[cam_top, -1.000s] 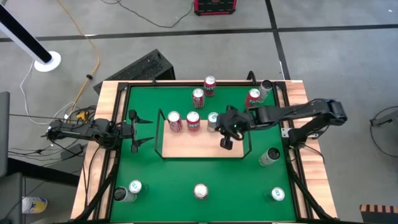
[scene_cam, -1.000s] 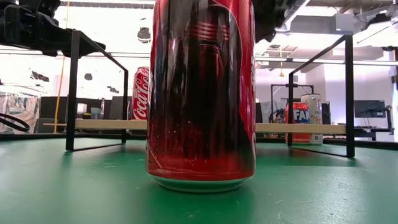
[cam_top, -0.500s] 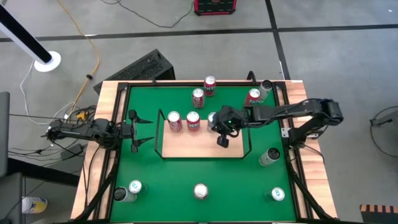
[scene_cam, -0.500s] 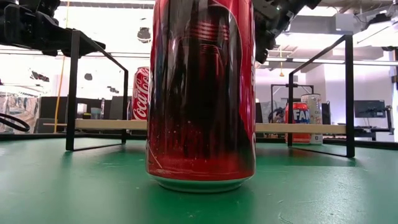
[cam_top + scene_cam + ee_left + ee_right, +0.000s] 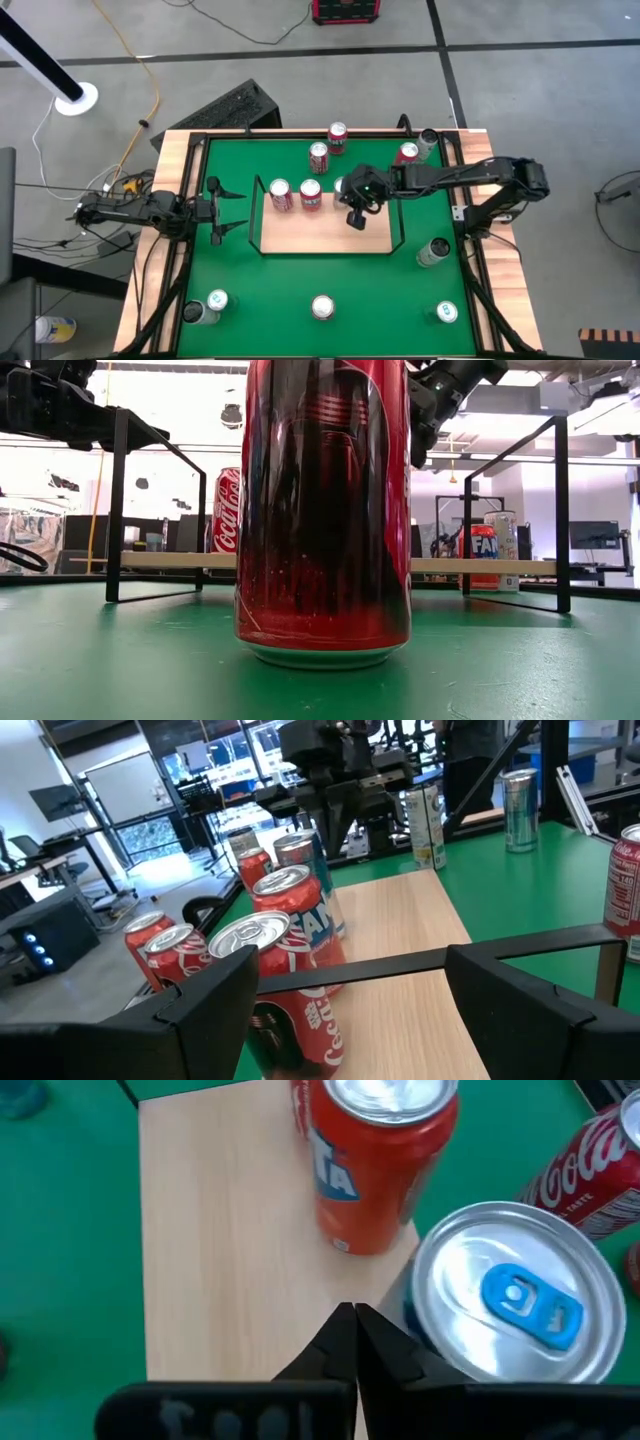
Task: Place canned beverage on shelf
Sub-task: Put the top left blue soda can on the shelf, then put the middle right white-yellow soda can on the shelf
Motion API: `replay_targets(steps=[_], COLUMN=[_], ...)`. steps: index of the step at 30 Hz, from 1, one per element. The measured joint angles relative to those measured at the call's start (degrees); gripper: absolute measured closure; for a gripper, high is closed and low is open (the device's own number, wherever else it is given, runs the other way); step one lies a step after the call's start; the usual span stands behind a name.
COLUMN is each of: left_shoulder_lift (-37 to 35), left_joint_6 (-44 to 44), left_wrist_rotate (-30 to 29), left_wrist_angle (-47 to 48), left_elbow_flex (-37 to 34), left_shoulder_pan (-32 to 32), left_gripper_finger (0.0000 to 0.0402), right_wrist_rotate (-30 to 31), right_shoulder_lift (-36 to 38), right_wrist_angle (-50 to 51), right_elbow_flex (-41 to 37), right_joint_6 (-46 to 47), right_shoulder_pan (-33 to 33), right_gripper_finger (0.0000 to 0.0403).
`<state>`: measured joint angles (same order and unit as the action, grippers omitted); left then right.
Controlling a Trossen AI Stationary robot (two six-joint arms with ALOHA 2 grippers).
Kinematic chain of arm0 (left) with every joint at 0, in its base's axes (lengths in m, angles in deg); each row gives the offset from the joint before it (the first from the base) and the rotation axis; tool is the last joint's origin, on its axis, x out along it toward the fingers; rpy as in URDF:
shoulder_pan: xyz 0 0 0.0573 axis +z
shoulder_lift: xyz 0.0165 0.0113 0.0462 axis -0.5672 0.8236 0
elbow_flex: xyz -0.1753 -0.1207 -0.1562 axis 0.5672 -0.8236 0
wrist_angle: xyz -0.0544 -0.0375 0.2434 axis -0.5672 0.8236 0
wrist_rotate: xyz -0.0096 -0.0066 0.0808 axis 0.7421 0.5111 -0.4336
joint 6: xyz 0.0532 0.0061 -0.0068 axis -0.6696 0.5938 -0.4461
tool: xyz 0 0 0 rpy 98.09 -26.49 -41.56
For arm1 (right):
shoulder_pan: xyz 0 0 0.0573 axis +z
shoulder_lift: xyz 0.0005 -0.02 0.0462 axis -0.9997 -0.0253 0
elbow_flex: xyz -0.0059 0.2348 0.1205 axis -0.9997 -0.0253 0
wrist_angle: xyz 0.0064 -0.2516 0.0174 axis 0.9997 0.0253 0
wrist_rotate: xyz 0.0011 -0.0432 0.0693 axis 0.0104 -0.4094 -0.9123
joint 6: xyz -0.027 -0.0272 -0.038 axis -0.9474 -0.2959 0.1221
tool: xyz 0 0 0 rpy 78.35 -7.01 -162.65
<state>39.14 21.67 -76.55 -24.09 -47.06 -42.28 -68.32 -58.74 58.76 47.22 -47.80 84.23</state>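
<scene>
The left gripper [image 5: 215, 210] waited wide open and empty, just off the shelf's [image 5: 320, 232] left rail. The right gripper [image 5: 356, 218] hovered above the shelf, fingers [image 5: 345, 1342] pinched shut on nothing. The blue-tab can [image 5: 500, 1295] stood on the board just beside those fingers, touching none. In my judgement, withdrawal should be straight up, avoiding that can.

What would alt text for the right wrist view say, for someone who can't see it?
The right hand, shut and empty, hangs over the wooden shelf beside a silver-topped can with a blue tab. An orange can stands farther along the shelf, and a red cola can shows at the edge.
</scene>
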Motion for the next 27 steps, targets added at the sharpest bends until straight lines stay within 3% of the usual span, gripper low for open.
replay_targets(steps=[2,7,12,19,25,27], left_shoulder_lift=[0.0,0.0,0.0,0.0,-0.02,0.0], left_joint_6=[-0.02,-0.03,-0.04,0.0,0.04,0.04], left_wrist_rotate=[0.0,0.0,0.0,0.0,0.0,0.0], left_wrist_angle=[0.02,0.04,0.17,0.7,1.16,1.14], left_elbow_flex=[0.0,0.0,0.0,0.0,0.0,0.0], left_shoulder_pan=[0.0,0.0,0.0,0.0,0.0,0.0], left_gripper_finger=[0.0095,0.0095,0.0095,0.0095,0.0095,0.0095], right_wrist_rotate=[-0.5,-9.15,-10.56,-10.06,-5.9,-4.22], right_shoulder_lift=[0.0,0.85,1.73,1.84,2.34,2.52], right_wrist_angle=[-0.02,4.37,22.35,47.05,64.49,65.33], right_elbow_flex=[0.0,4.03,15.13,28.45,29.93,29.34], right_joint_6=[0.06,2.93,10.98,33.07,55.85,61.53], right_shoulder_pan=[0.1,1.41,5.43,17.19,30.42,34.58], right_gripper_finger=[0.0385,0.0371,0.0366,0.0386,0.0347,0.0338])
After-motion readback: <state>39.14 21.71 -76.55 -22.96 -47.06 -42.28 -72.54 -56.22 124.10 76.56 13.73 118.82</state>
